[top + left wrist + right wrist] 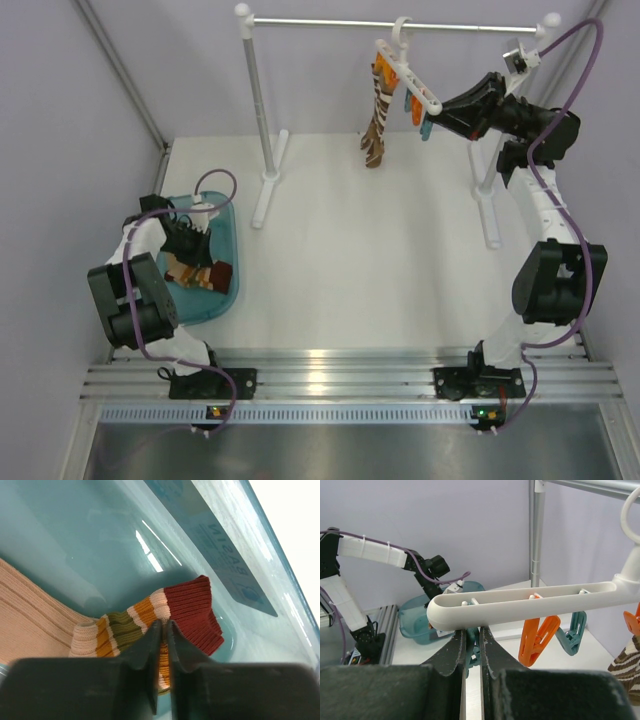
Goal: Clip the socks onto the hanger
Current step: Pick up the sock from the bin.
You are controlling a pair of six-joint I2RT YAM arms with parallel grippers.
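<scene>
fingers on left (147, 655) pinch striped sock (120, 627), right fingers (451, 652) teal clip (472, 647), per wrist views

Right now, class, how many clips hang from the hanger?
4: end teal clip in the right pincer, orange clip and teal clip mid-bar, another orange above the sock; others may be hidden.

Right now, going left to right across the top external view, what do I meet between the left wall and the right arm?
Teal basin → rail's left white post → hanging brown-and-white sock → right gripper. The hanger overlaps the sock and the gripper, so it is left out.
</scene>
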